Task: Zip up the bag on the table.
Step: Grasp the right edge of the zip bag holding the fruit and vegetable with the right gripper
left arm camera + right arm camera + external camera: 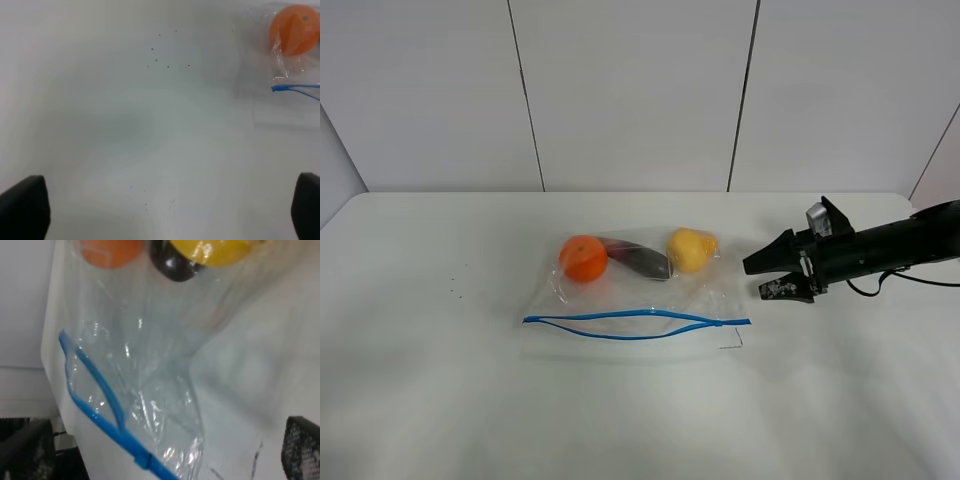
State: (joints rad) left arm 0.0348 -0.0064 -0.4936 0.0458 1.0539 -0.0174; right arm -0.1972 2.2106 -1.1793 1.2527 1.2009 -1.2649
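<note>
The left tool [170,210], fingertips [22,207] spread wide, hangs over the table [125,125], apart from the bag [257,75] and its orange fruit [295,29].

Clear bag [640,290] flat on white table [440,400], zipper [635,324] gaping.

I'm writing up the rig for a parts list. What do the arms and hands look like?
Right arm is a black tube with a thin black cable behind. Right hand is black, with two tapered fingers and a silver bracket on top. Of the left hand only dark fingertips show.
</note>
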